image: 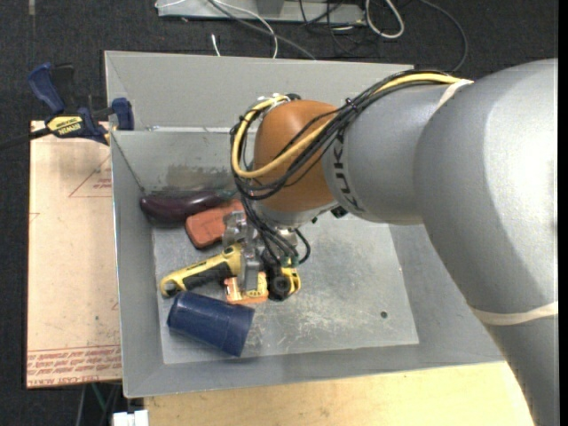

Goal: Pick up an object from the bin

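blue cup [209,323] and, perhaps, an eggplant [174,207] lie apart.

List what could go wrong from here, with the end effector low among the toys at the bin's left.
1. The end effector is over the yellow-and-black toy drill, and the blue cup lies on its side close by. A grasp may nudge the cup or catch it.
2. The drill is long and uneven, so if gripped off-centre it could tilt or slip.

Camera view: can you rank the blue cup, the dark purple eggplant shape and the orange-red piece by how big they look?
1. blue cup
2. dark purple eggplant shape
3. orange-red piece, partly hidden, so less sure
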Motion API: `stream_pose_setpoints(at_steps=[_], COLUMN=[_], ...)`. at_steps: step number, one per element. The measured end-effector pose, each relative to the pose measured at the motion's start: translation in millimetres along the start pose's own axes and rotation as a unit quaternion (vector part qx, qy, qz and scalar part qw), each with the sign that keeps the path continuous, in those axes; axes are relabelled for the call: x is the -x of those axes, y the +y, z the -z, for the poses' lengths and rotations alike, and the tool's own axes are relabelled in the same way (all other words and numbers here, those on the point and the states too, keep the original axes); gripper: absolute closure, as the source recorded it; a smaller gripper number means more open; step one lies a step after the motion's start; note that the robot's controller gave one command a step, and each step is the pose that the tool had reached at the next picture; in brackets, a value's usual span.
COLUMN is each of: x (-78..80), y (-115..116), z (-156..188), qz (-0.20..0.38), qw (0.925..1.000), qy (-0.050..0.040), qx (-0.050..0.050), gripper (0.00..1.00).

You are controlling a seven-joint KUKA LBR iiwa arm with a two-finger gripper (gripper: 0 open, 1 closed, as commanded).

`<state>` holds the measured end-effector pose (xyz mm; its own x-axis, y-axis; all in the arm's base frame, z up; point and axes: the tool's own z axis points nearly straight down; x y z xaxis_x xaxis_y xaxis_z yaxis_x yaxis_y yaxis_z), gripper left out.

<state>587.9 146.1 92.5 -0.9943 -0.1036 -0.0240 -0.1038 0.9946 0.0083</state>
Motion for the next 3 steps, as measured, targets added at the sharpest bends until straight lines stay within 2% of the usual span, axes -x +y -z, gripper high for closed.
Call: stream_pose_setpoints(at_steps=[1, 2, 3], x=[-69.8, -69.9, -59.1], y=[1, 1, 47], z=[-10, -10, -18], qz=[0.26, 0.26, 0.457], qw=[0.9654, 0.9654, 0.8888], qy=[-0.0224, -0.0222, -0.0292], qx=[0.0, 0.0, -0.007], gripper=[1.0, 1.0, 1.0])
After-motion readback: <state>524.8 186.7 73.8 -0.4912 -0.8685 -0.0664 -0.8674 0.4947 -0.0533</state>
